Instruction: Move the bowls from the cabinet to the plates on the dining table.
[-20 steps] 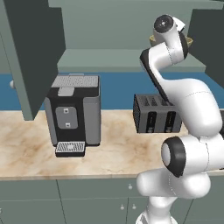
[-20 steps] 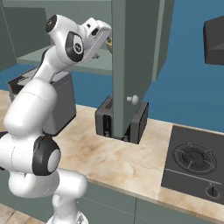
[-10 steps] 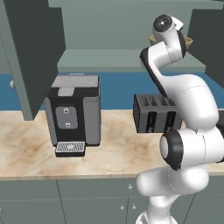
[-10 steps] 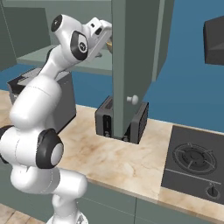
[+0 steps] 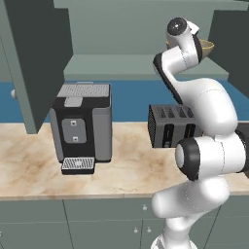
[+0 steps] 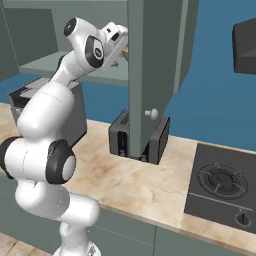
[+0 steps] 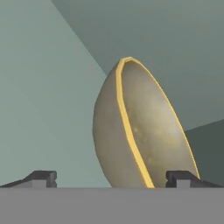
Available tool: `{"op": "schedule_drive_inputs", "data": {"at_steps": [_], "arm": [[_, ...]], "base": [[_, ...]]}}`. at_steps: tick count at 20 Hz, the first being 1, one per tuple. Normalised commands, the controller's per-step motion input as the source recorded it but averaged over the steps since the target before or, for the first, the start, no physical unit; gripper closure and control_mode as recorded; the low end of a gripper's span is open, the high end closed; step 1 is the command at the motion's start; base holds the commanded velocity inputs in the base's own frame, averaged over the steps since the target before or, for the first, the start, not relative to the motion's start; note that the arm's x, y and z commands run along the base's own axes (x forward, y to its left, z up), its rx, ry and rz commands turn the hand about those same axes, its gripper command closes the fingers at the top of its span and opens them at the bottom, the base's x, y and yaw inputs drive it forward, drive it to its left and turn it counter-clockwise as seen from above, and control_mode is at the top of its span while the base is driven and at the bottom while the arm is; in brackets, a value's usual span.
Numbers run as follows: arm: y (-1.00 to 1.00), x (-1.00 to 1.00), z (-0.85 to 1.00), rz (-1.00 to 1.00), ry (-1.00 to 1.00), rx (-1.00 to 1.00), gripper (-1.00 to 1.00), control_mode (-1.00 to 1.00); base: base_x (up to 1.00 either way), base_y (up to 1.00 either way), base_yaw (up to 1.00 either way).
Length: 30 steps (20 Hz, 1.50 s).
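The arm (image 5: 204,112) reaches up from the base to the open wall cabinet (image 5: 146,29), its wrist level with the pale inner shelf (image 5: 121,65). A pale yellowish-olive bowl (image 7: 140,131) sits on that shelf toward the right end; in the left base view a slice of its rim (image 5: 208,47) shows just behind the hand. In the hand view the bowl looks tipped on edge, since the camera is rolled, and its yellow rim runs down between the two dark fingertips (image 7: 41,177). The pincer (image 7: 111,179) is spread wide, one tip on either side of the bowl, and the tips look apart from its wall, though the bowl's lower part is cut off at the bottom of that view, so contact cannot be told for sure. The bowl rests on the shelf, not lifted.

From the right base view the hand (image 6: 116,42) goes in behind the edge of an open cabinet door (image 6: 150,75), which carries a small round knob. On the marble counter (image 5: 126,170) below, a coffee machine (image 5: 82,129) stands to the left and a dark toaster (image 5: 170,125) to the right, near the arm. Farther right on the counter, a dark stove burner (image 6: 222,187) is set into the top.
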Motion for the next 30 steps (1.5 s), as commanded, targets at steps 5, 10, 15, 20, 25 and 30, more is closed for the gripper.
{"op": "schedule_drive_inputs", "data": {"at_steps": [5, 10, 15, 20, 25, 30], "arm": [[-0.03, 0.19, -0.01, 0.0, 0.02, 0.0, -1.0, -1.0], [-0.04, 0.2, 0.0, 0.0, 0.02, 0.0, -1.0, -1.0], [-0.05, 0.19, -0.03, 0.0, 0.02, 0.0, -1.0, -1.0], [-0.08, 0.17, -0.05, 0.0, 0.02, 0.01, -1.0, -1.0], [-0.07, 0.08, -0.1, 0.0, 0.02, 0.01, -1.0, -1.0], [-0.07, 0.02, -0.09, 0.0, 0.03, 0.02, -1.0, -1.0]], "base": [[0.0, 0.0, 0.0], [0.0, 0.0, 0.0], [0.0, 0.0, 0.0], [0.0, 0.0, 0.0], [0.0, 0.0, 0.0], [0.0, 0.0, 0.0]]}}
